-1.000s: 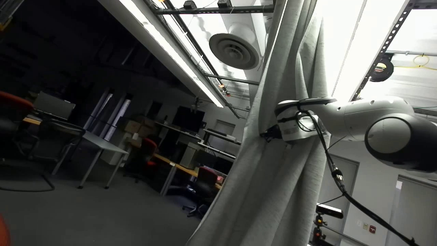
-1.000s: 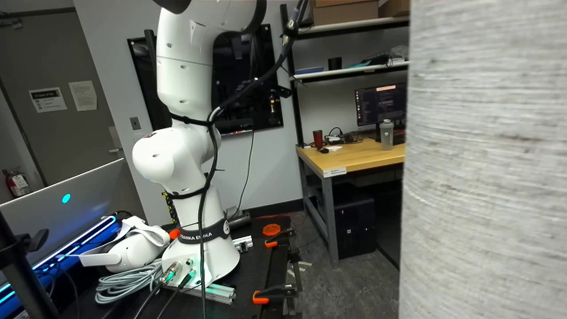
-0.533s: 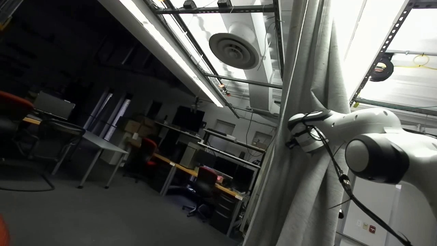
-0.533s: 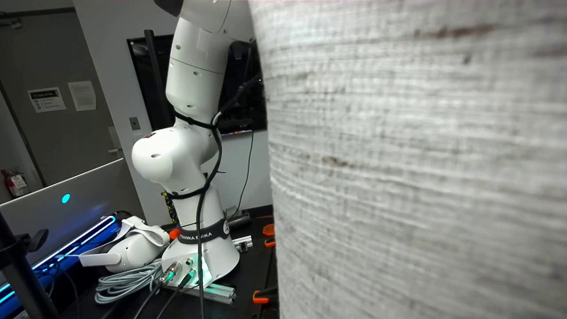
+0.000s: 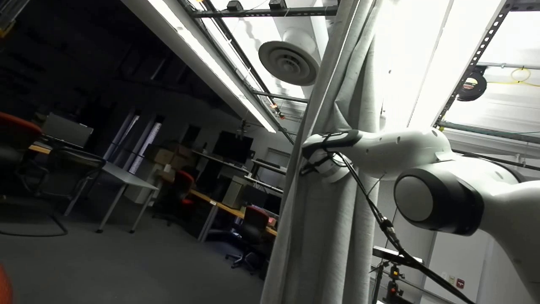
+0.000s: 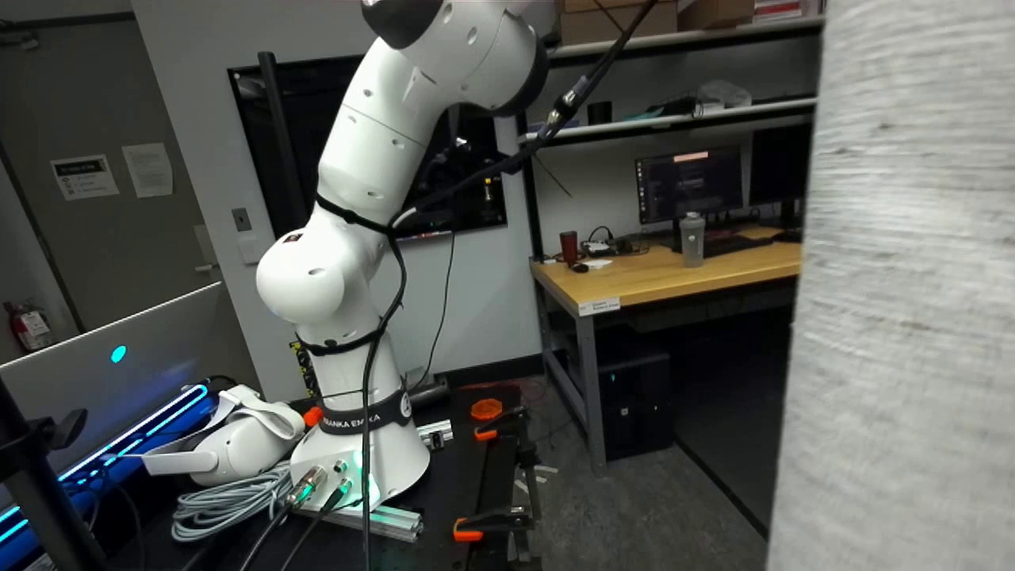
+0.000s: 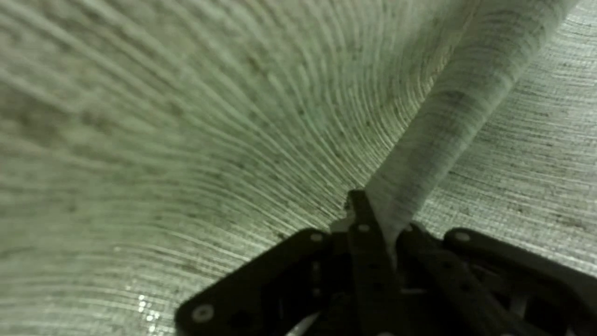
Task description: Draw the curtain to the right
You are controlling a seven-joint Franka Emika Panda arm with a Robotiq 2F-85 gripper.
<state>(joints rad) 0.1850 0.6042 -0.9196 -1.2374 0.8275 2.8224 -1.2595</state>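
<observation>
The curtain is a tall pale grey drape with deep lengthwise folds. It hangs from top to bottom in an exterior view (image 5: pixel 322 228) and fills the right edge in an exterior view (image 6: pixel 904 317). In the wrist view its ribbed fabric (image 7: pixel 233 140) fills the background. My gripper (image 7: pixel 385 212) is closed on a raised fold of the curtain, with the fabric running between the fingers and creases spreading from them. In an exterior view the dark gripper (image 5: pixel 309 168) sits against the curtain at mid-height, its fingertips partly hidden. In the other exterior picture the gripper is out of view.
The arm's black cable (image 5: pixel 388 230) hangs below the wrist. A camera on a stand (image 5: pixel 394 274) is right of the curtain. The arm base (image 6: pixel 357 460) is on a black table with clamps (image 6: pixel 496 523), a headset (image 6: pixel 246 444) and a laptop (image 6: pixel 135 373). A desk (image 6: pixel 666 277) stands behind.
In an exterior view the gripper and curtain swing right, then back left past their earlier place. In an exterior view the curtain spreads over the right half, then withdraws to the right edge.
</observation>
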